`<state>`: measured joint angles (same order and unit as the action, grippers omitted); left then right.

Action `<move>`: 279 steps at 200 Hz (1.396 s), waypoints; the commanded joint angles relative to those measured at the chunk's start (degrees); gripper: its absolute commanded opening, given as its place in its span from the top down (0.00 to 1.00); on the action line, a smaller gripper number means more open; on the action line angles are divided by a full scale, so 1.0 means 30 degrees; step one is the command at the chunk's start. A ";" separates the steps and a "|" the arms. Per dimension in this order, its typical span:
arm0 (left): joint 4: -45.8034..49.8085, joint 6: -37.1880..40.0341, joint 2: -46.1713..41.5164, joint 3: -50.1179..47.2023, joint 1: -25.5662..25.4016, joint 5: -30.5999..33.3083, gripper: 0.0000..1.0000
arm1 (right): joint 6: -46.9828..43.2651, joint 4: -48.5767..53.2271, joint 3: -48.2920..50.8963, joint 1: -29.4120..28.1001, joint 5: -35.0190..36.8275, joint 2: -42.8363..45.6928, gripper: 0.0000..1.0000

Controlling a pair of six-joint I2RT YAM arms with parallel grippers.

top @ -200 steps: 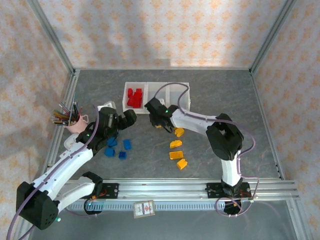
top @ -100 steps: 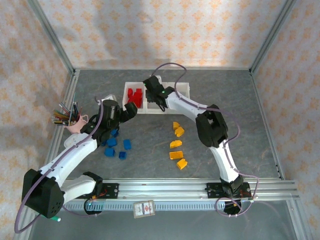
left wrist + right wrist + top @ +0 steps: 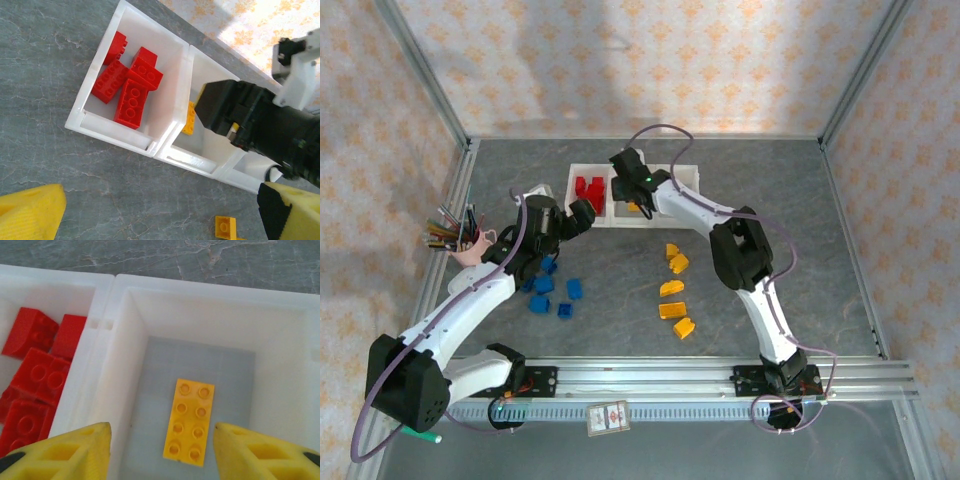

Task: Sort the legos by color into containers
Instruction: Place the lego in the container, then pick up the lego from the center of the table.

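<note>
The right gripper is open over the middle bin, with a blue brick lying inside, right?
Not blue: the brick in the middle bin is yellow, as the right wrist view shows. The right gripper is indeed open over it.

Legos (image 3: 131, 82) piled in left bin (image 3: 98, 55), one lego (image 3: 189, 422) in middle bin (image 3: 200, 315), other legos (image 3: 672, 310) on table (image 3: 800, 220)

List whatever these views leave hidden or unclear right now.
- Right-end bin: in the top view the right arm crosses it, and in the left wrist view the same arm blocks it. Contents unknown.
- Blue legos: in the top view the left arm covers part of the pile. Count uncertain.
- Red legos: cut off by the left edge in the right wrist view, piled up in the left wrist view. Count uncertain.
</note>
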<state>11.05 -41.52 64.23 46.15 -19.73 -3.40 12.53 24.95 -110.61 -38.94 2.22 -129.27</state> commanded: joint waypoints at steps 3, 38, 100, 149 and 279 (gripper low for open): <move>-0.0076 0.0543 -0.0436 0.0503 0.0130 -0.0049 0.01 | -0.0030 -0.0743 0.1759 -0.0058 -0.0548 0.2948 0.43; 0.0205 0.0831 -0.1026 0.0086 -0.0042 -0.0537 0.01 | 0.0012 -0.1246 0.5403 -0.0058 -0.0487 0.5621 0.40; -0.0276 0.0401 -0.1775 -0.1208 -0.2074 -0.0169 0.01 | 0.0685 -0.1967 1.1819 -0.0058 -0.0796 0.9511 0.35; -0.2042 -0.0767 -0.1843 -0.2729 -0.3742 0.0357 0.01 | 0.0566 -0.1895 1.4780 -0.0087 -0.0740 1.0571 0.32; -0.3976 -0.1805 -0.0025 -0.3456 -0.4697 0.0334 0.01 | -0.0337 -0.1645 1.4396 -0.0087 0.0198 0.7809 0.47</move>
<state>1.58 -46.48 63.64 36.18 -33.30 -3.40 12.10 19.46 -64.73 -38.94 0.45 -104.03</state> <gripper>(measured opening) 0.992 0.560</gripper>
